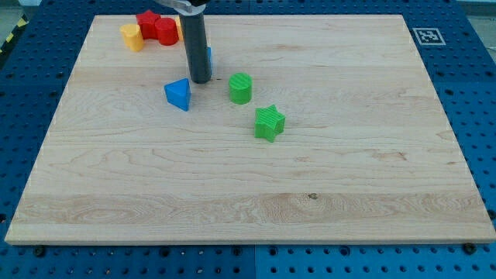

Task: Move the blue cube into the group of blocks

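Note:
My tip [200, 80] rests on the board in the upper left part of the view. A blue block [208, 56], mostly hidden behind the rod, shows only as a thin sliver at the rod's right edge; its shape cannot be made out. A blue triangular block [178, 94] lies just to the lower left of the tip, a small gap apart. A group of blocks sits at the view's top left: a yellow block [132, 36] and two red blocks [147, 22] [165, 31] touching one another.
A green cylinder [241, 88] stands right of the tip. A green star [270, 122] lies lower right of it. The wooden board [310, 194] sits on a blue perforated table. A marker tag [426, 36] is at the board's top right corner.

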`<action>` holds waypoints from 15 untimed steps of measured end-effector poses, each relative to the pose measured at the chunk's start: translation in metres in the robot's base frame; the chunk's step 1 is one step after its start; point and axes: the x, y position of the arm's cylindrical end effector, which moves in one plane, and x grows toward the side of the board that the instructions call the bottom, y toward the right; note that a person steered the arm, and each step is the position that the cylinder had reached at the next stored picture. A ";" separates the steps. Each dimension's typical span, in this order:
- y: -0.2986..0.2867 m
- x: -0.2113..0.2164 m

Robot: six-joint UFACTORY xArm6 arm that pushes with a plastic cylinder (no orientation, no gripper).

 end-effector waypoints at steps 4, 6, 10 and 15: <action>0.029 -0.003; 0.044 -0.015; 0.029 -0.034; -0.041 -0.070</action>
